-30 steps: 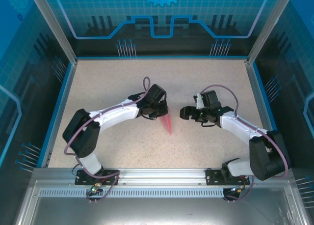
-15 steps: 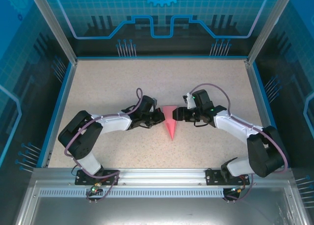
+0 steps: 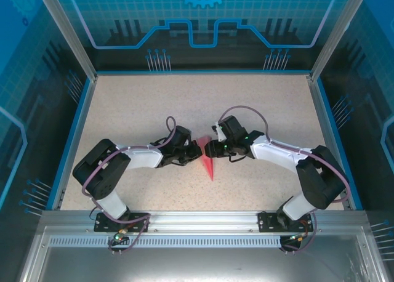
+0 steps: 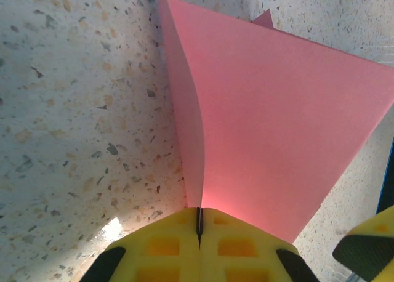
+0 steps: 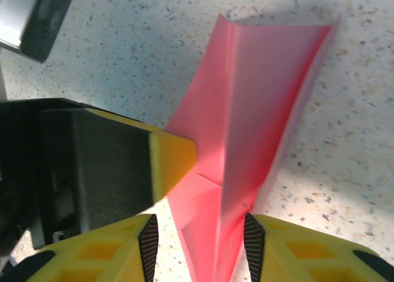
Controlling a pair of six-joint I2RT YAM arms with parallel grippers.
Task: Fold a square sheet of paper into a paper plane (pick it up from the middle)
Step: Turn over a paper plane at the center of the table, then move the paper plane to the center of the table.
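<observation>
Treat this as a second pinch on the paper plane [image 3: 207, 166], at the middle of the speckled worktop [image 3: 129, 109], nose toward the arm bases and wide rear between the 2 arms. Note the left gripper [image 4: 199, 219] with jaws pressed together on a thin pink edge, at the root of a wing standing up from the body. Note the right gripper [image 5: 198, 233] with jaws apart, straddling the centre fold from the opposite side, 1 pad against the paper and the other short of it, so nothing clamped there yet. Bring those pads together slowly and squarely across the fold, low enough to catch every layer rather than just the outer flap. Avoid shoving sideways against the left hold; likely to skew the crease or bow the thin sheet. Steer clear of the left gripper, just beside the right jaws. Let go on the left only after a firm right clamp
</observation>
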